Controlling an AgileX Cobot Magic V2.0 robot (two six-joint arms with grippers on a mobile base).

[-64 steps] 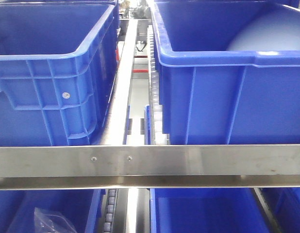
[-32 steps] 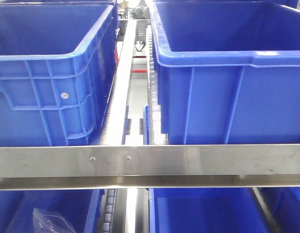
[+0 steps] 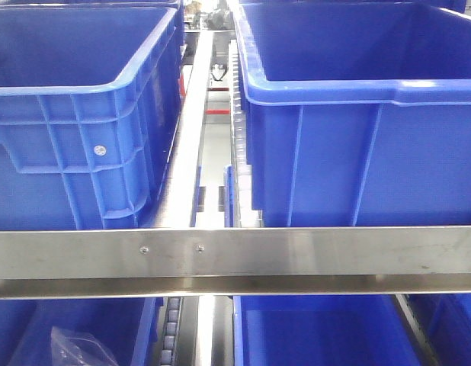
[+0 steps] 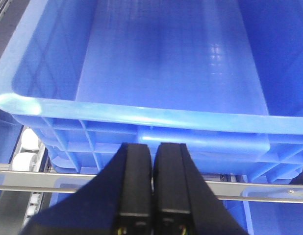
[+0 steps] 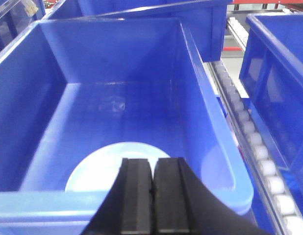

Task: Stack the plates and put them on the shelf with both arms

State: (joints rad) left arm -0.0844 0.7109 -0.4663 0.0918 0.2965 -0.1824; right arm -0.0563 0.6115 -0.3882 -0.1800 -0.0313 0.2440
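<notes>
**Plate low in a blue crate, both claws clenched**

In the front-facing view we see neither arm and no plate. The shelf rail (image 3: 296, 252), brushed metal with two small screws, crosses the whole frame and hides the bottoms of the two upper crates. The left crate (image 3: 83, 114) and the right crate (image 3: 357, 122) are both cut off by the frame edges, and from this angle we cannot see their floors. Below the rail, more blue crates show only in part; in the lower left one lies a clear plastic bag (image 3: 79, 347), cut off by the bottom edge.

In the left wrist view, the left claw (image 4: 152, 183) is clenched, its two black fingers pressed together with nothing between them. It hangs just in front of the near wall of a blue crate (image 4: 166, 73), whose visible floor is bare.

In the right wrist view, the right claw (image 5: 152, 196) is also clenched and holds nothing. Behind it, a white plate (image 5: 107, 164) lies on the floor of a deep crate (image 5: 122, 98), near the front wall. The claw covers part of the plate, so we cannot tell whether it is one plate or two stacked. Rollers (image 5: 254, 152) run along the right side of the crate.
</notes>
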